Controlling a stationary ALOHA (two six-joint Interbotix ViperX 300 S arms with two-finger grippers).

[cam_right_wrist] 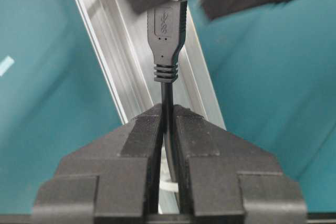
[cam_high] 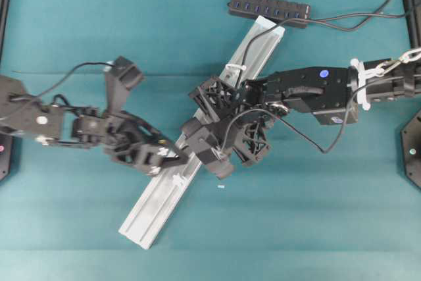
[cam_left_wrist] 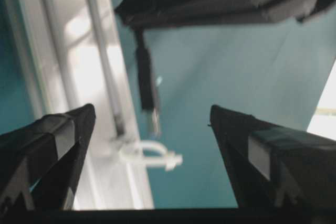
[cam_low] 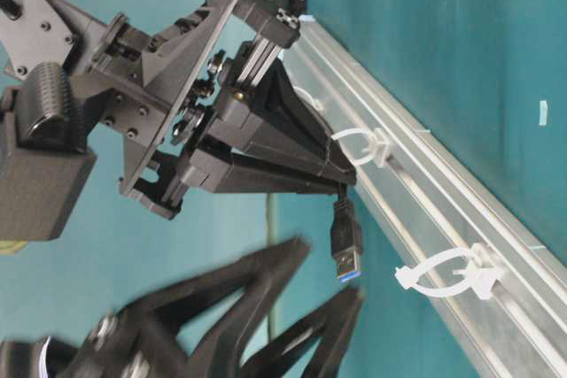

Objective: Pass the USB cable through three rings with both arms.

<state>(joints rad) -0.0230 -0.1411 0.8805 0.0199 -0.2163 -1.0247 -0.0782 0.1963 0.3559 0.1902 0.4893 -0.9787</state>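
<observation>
Right gripper (cam_right_wrist: 167,116) jaws clamped on thin black USB cable (cam_right_wrist: 167,95), plug at twelve o'clock over silver aluminium rail (cam_right_wrist: 113,72); left gripper (cam_left_wrist: 152,129) jaws spread wide, empty.

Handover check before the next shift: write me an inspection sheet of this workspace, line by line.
Surface: teal table, small white scrap on it.
Job's things: USB cable with plug hanging free beside the rail; white rings on the silver rail.
Clutter: black USB hub at the rail's far end.
Grippers: right gripper shut on the cable just behind the plug; left gripper open, holding nothing.
Cables: the hub's lead running off the right edge.
Surroundings: black frame posts at the table's left and right edges.
</observation>
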